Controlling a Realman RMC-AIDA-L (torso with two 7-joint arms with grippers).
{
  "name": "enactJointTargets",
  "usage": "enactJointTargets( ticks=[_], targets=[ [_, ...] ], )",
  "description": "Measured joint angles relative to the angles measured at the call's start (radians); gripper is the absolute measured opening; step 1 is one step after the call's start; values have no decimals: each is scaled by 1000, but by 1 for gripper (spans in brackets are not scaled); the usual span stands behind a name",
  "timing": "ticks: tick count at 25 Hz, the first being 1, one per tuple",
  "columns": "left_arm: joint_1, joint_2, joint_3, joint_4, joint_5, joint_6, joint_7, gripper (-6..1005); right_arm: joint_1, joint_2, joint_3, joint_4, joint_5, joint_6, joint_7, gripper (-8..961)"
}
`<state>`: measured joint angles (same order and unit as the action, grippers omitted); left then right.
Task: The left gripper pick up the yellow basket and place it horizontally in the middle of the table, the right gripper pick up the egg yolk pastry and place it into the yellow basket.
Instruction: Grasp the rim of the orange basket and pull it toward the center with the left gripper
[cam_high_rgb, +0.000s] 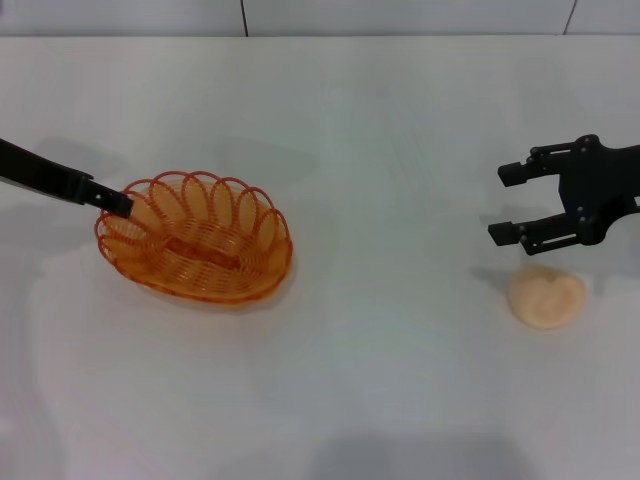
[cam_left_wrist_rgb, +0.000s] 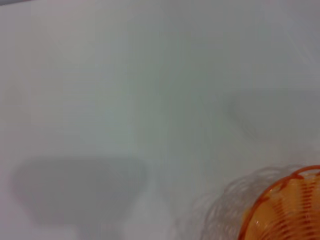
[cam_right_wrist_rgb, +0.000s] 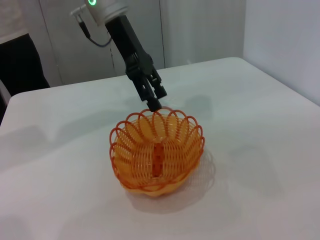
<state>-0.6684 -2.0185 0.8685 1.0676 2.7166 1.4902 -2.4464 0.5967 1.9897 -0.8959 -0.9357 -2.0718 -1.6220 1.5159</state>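
Left claw (cam_high_rgb: 122, 205) hovers open at yellow basket (cam_high_rgb: 195, 238) rim at 9 o'clock: light, springy wire. Right claw (cam_high_rgb: 508, 204) gapes empty over soft, crumbly egg yolk pastry (cam_high_rgb: 545, 296).

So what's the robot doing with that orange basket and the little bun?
The left gripper is open at the rim of the yellow basket, which sits on the white table toward the robot's left. The basket has nothing in it yet. Over on the right, the right gripper hangs open just above and behind the egg yolk pastry, which lies on the table untouched. So the basket is not yet gripped, and the pastry is not yet picked up.
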Motion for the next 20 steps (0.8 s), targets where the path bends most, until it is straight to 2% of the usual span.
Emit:
enactJointTargets(
  ticks=[7,18,20],
  targets=[
    [-11,-8,9,-86,0,-63,20,778,2,7,0,1,0,3,-3,733],
    [-13,-27,10,-116,-7,-99,44,763,3,10,4,1,4,5,-5,726],
    [-13,-32,10,-117,-4,-107,44,703,3,11,5,0,4,5,-5,725]
  ],
)
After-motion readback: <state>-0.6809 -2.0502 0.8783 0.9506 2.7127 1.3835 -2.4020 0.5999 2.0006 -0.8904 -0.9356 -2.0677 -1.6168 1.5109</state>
